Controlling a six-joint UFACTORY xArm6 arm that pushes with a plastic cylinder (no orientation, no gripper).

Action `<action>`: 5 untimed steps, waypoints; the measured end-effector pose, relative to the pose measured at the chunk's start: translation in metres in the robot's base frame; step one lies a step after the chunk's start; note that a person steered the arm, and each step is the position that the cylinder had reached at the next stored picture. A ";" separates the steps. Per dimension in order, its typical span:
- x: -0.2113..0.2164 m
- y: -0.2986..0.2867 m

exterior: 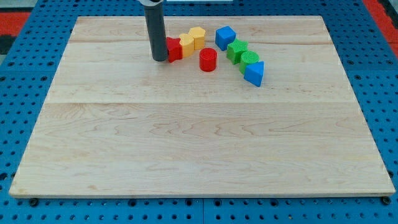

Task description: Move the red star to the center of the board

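The red star (175, 48) lies near the view's top, just left of centre, partly hidden by my rod. My tip (160, 60) rests on the board against the star's left side. Touching the star on its right is a yellow block (186, 45), with a second yellow block (197, 36) behind it. A red cylinder (208, 60) stands a little to the right of the star, apart from it.
A blue cube (225, 37), two green blocks (237, 50) (249, 61) and a blue triangular block (254, 73) run in a line down to the right. The wooden board (199, 137) lies on a blue perforated table.
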State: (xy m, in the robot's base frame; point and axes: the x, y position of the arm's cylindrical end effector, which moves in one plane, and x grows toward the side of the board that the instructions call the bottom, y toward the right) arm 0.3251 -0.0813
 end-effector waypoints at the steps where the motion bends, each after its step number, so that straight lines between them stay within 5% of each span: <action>1: 0.000 0.005; 4: 0.011 0.006; 5: 0.009 -0.053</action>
State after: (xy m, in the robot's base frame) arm 0.3344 -0.1347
